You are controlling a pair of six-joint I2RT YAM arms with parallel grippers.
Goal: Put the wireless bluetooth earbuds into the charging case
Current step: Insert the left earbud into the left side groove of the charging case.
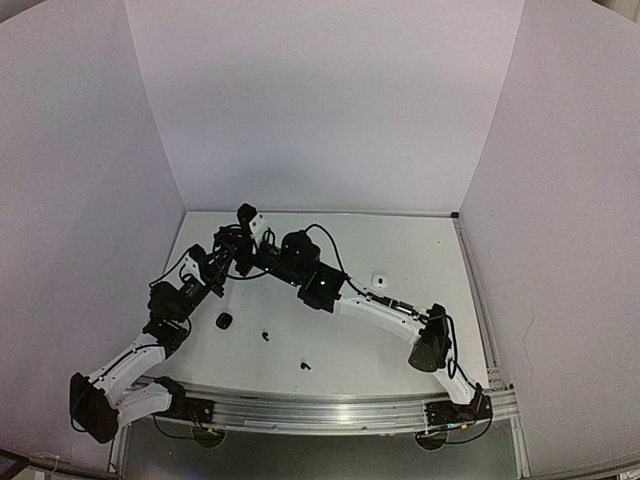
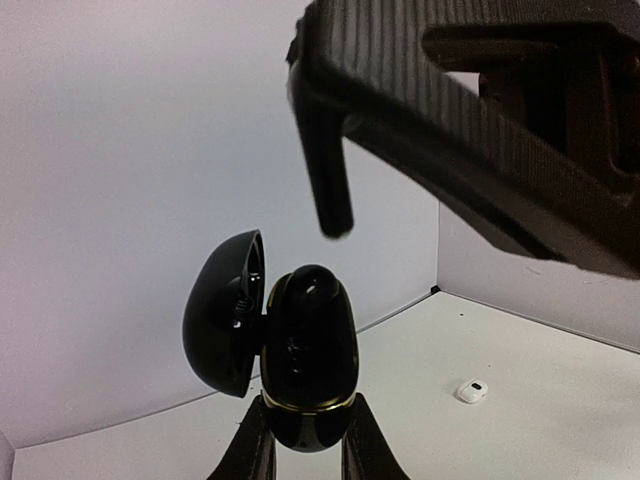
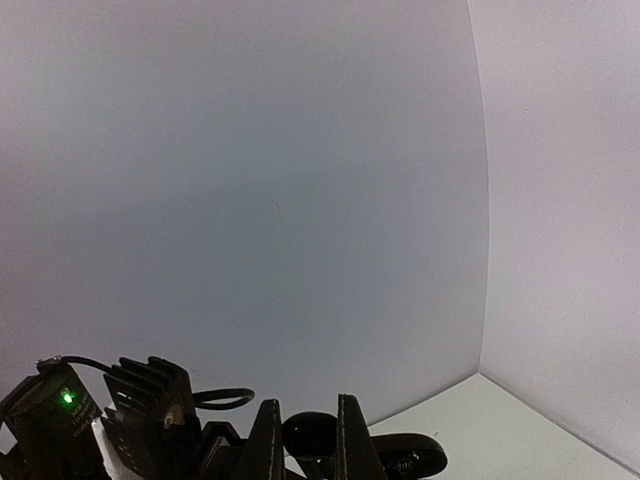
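Open glossy black charging case (image 2: pixel 310 350)

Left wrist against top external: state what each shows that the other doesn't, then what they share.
Left wrist only: the black case, lid swung open to the left, clamped in the left gripper.
Top external only: both arms whole, plus a black lump and two black buds lying on the table. The case is hard to pick out where the arms meet.
Both: the small white piece lying on the table.
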